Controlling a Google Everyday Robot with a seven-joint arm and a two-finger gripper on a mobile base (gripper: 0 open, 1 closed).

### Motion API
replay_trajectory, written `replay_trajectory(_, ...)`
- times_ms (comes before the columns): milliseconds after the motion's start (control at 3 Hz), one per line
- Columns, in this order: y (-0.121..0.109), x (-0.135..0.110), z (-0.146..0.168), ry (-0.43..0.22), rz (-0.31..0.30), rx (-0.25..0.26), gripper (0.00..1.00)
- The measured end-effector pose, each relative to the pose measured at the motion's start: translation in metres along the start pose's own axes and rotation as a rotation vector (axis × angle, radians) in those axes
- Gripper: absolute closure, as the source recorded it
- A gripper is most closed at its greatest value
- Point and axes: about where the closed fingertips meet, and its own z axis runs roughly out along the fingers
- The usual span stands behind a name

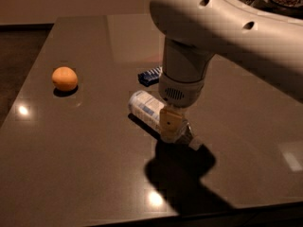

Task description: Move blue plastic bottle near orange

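No legible text on bottle [144, 109] beneath the gripper [173, 132]

The dark table [85, 174] has a glossy, mirror-smooth top that throws back the lamps, the orange [64, 78] looks matt and faintly dimpled, the blue plastic bottle [144, 109] is clear plastic under a smooth label, and the gripper [171, 126], down at the bottle's cap end, looks matt tan below a smooth off-white plastic arm [213, 27].

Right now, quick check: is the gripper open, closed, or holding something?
Gripper: down at the cap end of the blue plastic bottle, which lies on the table; open or closed cannot be told.
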Motion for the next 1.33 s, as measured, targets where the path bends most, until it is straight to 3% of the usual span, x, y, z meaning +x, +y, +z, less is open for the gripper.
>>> replay_trajectory(667, 0.001, -0.042, -0.024, -0.062, -0.037, 0.018, 0.84)
replay_trajectory(1000, 0.003, -0.077, -0.035, -0.099, -0.089, 0.013, 1.00)
replay_trajectory(1333, 0.002, -0.108, -0.031, -0.107, -0.132, -0.010, 1.00)
